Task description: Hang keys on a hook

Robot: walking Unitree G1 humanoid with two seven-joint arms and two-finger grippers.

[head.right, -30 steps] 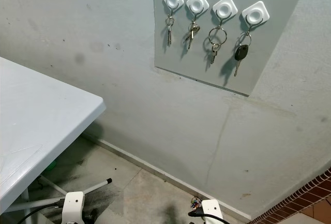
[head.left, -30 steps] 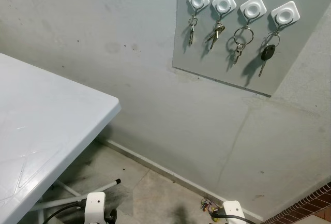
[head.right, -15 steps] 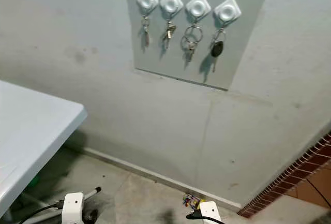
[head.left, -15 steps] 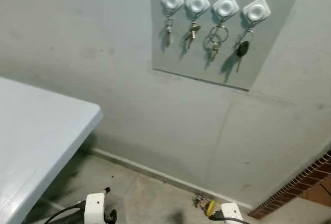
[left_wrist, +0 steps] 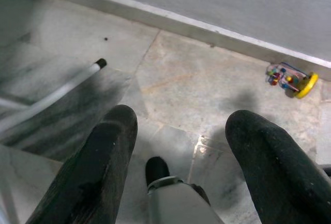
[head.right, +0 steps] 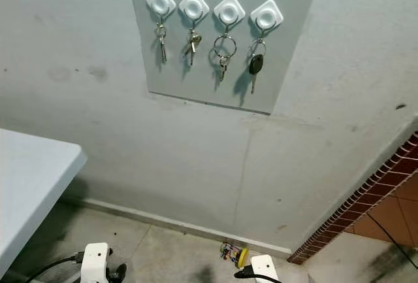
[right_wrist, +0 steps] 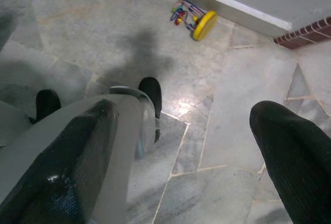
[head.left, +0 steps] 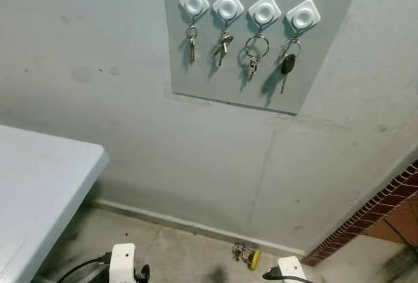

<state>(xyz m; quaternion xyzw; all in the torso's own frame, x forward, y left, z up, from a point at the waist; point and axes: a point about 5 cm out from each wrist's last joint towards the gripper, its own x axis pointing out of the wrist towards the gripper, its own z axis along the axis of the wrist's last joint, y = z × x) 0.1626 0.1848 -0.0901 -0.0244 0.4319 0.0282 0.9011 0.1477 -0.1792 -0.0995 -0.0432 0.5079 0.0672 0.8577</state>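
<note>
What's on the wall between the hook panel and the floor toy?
Bare grey wall, then the white skirting, between the panel and the toy, in the left eye view.

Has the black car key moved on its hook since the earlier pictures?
No. The black car key hangs under the rightmost white hook, as it did before. Its shift in the picture is the camera's: the grey board shifted with it.

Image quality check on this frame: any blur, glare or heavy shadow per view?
Left eye view: sharp; each set of keys casts a soft shadow down-left on the grey panel. Right eye view: equally crisp. Left wrist view: floor in focus, the near black fingers soft, and a small glare patch on the tile. Right wrist view: similar glare, with a dark shadow blob near the toy.
</note>
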